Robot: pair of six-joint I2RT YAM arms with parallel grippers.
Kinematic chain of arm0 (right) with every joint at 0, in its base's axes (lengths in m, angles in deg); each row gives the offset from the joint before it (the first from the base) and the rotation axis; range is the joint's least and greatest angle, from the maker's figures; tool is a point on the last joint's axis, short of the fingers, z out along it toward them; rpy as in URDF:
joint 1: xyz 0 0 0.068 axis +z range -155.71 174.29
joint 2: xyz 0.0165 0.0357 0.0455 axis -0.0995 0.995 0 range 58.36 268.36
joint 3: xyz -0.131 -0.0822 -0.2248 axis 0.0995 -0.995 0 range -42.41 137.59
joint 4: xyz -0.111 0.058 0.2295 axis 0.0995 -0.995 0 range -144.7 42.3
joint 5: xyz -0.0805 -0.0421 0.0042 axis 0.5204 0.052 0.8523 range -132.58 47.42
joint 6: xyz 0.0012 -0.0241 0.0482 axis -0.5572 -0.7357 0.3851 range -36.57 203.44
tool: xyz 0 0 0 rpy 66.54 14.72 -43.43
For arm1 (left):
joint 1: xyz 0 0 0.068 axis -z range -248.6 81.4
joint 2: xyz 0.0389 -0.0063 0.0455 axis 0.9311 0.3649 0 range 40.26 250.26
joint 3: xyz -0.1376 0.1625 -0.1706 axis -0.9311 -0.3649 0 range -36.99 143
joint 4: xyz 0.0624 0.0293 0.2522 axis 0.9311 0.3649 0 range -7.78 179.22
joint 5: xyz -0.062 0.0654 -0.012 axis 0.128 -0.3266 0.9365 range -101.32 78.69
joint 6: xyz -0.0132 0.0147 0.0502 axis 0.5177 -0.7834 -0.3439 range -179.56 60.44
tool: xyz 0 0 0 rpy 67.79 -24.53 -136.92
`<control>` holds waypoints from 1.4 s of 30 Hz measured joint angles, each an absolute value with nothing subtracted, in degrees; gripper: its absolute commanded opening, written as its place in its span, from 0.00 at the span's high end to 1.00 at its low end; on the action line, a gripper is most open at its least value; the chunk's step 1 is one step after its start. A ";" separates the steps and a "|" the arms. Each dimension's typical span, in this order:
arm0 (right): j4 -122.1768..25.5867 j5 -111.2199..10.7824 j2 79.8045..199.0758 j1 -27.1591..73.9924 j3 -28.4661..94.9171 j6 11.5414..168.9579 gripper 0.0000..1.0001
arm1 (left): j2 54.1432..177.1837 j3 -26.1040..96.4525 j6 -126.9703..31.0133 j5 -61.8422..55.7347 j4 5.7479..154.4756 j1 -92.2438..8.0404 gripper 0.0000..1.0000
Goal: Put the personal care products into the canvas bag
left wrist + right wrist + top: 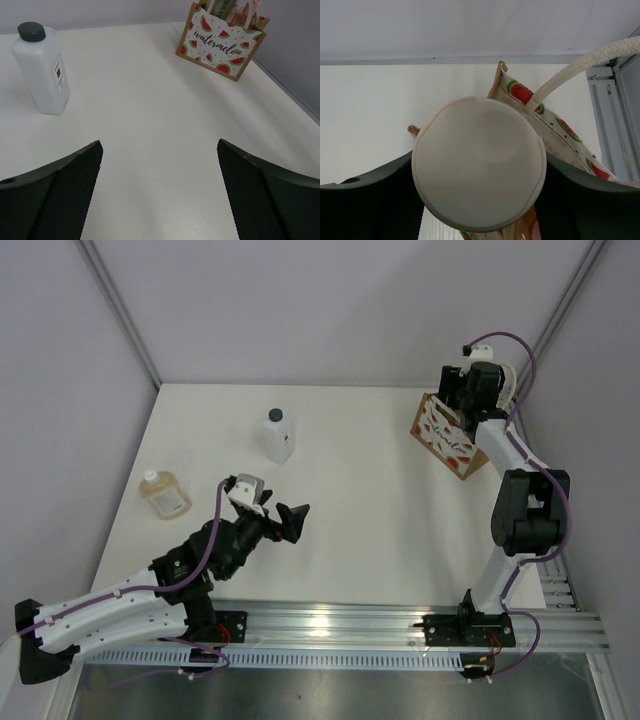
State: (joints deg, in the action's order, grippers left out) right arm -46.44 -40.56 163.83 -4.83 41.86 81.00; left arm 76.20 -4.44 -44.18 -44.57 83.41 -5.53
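Note:
My right gripper is above the canvas bag at the far right, shut on the beige cylinder; its cream cap fills the right wrist view between my fingers, over the bag. My left gripper is open and empty over the table. The white bottle with black cap stands upright ahead and left of it. The amber flask stands at the left. The bag holds something with a pink top; the orange bottle is not clearly seen.
The bag's white rope handle arcs up beside the cylinder. Grey walls close the table at the back and sides. An aluminium rail with the arm bases runs along the near edge, and another rail lies right of the bag.

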 measured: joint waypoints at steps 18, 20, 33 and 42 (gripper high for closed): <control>-43.47 -34.48 163.92 -1.52 40.42 81.02 0.97 | 76.09 -4.44 -44.18 -44.55 84.08 -5.53 0.01; -43.84 -32.34 164.05 -0.69 40.42 81.68 0.97 | 76.09 -4.44 -44.18 -44.55 84.08 -5.53 0.01; -45.96 -24.21 166.04 0.14 39.19 88.36 0.75 | 75.17 -4.42 -44.16 -44.11 84.41 -5.53 0.01; -45.90 -21.43 167.87 0.84 38.23 90.02 0.50 | 75.13 -4.42 -44.16 -44.11 84.46 -5.53 0.00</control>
